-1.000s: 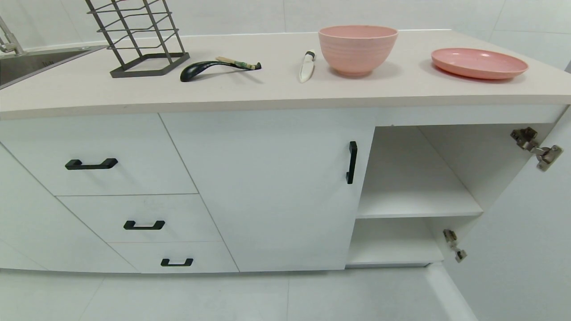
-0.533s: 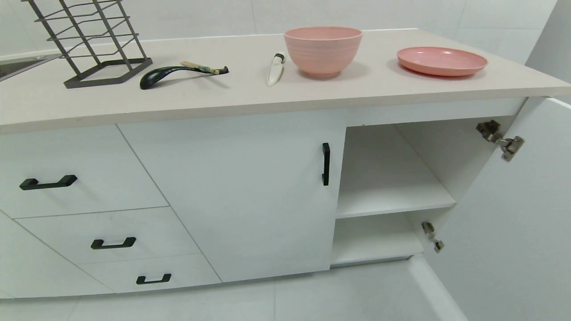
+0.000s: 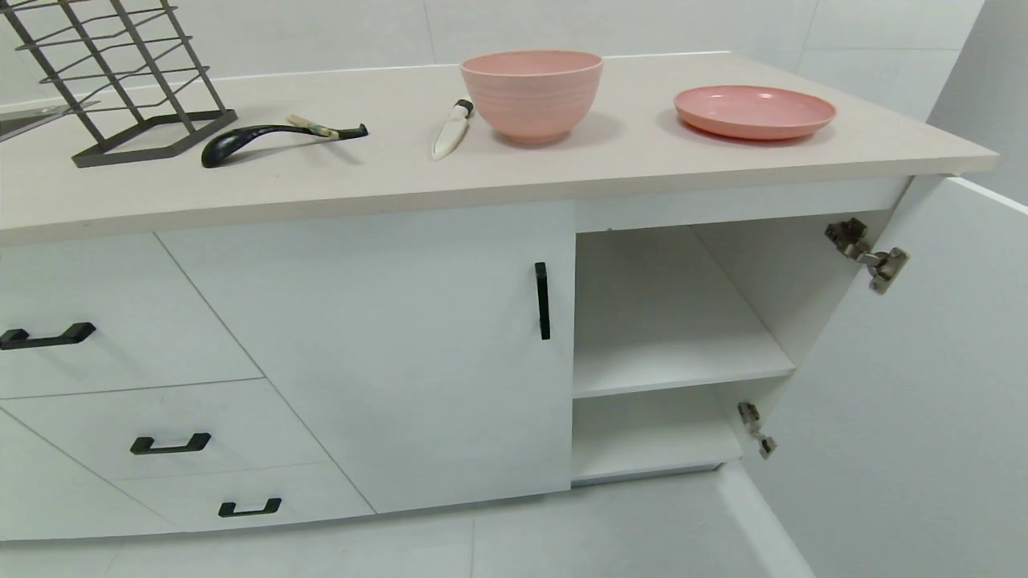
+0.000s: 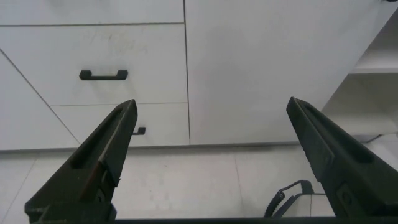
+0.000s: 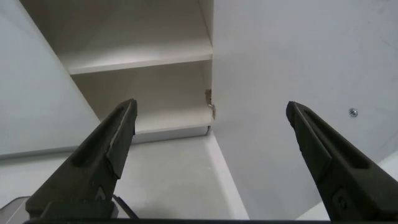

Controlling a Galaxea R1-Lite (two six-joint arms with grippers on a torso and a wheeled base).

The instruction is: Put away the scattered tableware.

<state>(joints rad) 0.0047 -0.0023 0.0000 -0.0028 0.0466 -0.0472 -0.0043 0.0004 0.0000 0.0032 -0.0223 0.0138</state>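
Note:
On the beige countertop [image 3: 337, 181] stand a pink bowl [image 3: 532, 95] and, to its right, a pink plate [image 3: 753, 111]. A small white knife with a dark handle end [image 3: 450, 130] lies just left of the bowl. Further left rests a black ladle [image 3: 265, 138] with a wooden-handled utensil [image 3: 313, 126] lying across it. My left gripper [image 4: 211, 112] hangs open, low in front of the lower drawers [image 4: 118, 62]. My right gripper [image 5: 211, 112] is open too, facing the open cabinet's shelves [image 5: 140, 62]. Both hold nothing.
A dark wire rack [image 3: 120, 76] stands at the counter's left end. The right cabinet door [image 3: 915, 385] is swung open, showing two bare shelves [image 3: 675, 365]. The left cabinet door [image 3: 385, 353] is closed. Drawers with black handles [image 3: 170, 443] sit on the left.
The whole head view has shifted: the counter and cabinet now sit further left in the picture, so the camera moved right. Nothing on the counter has moved.

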